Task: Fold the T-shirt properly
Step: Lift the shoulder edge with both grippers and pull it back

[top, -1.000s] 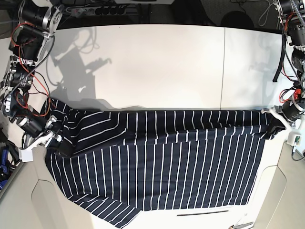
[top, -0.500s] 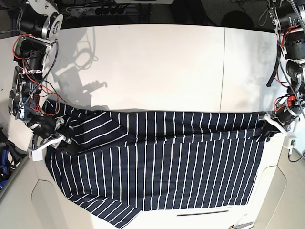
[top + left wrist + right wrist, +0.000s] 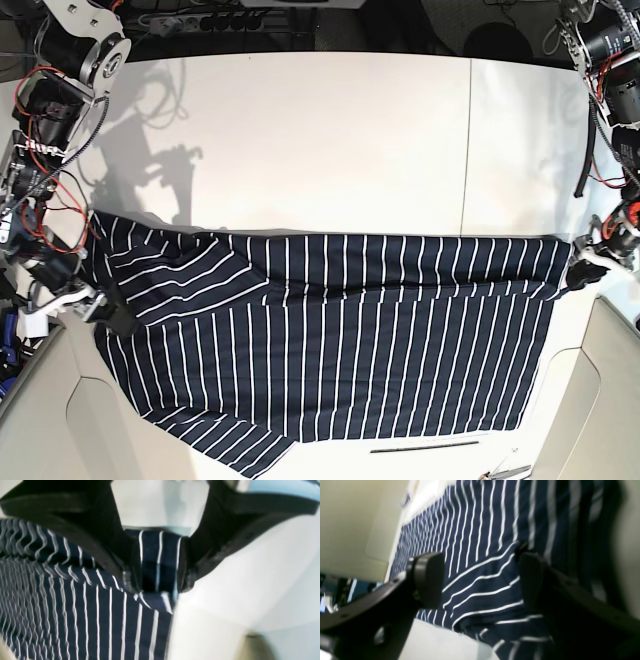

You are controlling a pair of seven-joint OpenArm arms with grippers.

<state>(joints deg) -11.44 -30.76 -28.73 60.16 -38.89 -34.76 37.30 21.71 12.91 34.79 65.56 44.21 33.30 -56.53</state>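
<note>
T-shirt [image 3: 330, 340] spread wide across near half of white table [image 3: 330, 140], top strip doubled over along far edge, so maybe one fold in, rest left imo. Left gripper [image 3: 156, 580] part open around striped corner at cloth's edge. Right gripper [image 3: 480, 580] jaws apart, straddling sleeve cloth, not pinching. Hem near front table edge, corner draping lower left. Far half of table bare, plenty room to carry cloth that way.

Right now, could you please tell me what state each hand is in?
Left hand: part open at the T-shirt, not pinching its edge.
Right hand: open, fingers either side of the T-shirt, not clamped.
</note>
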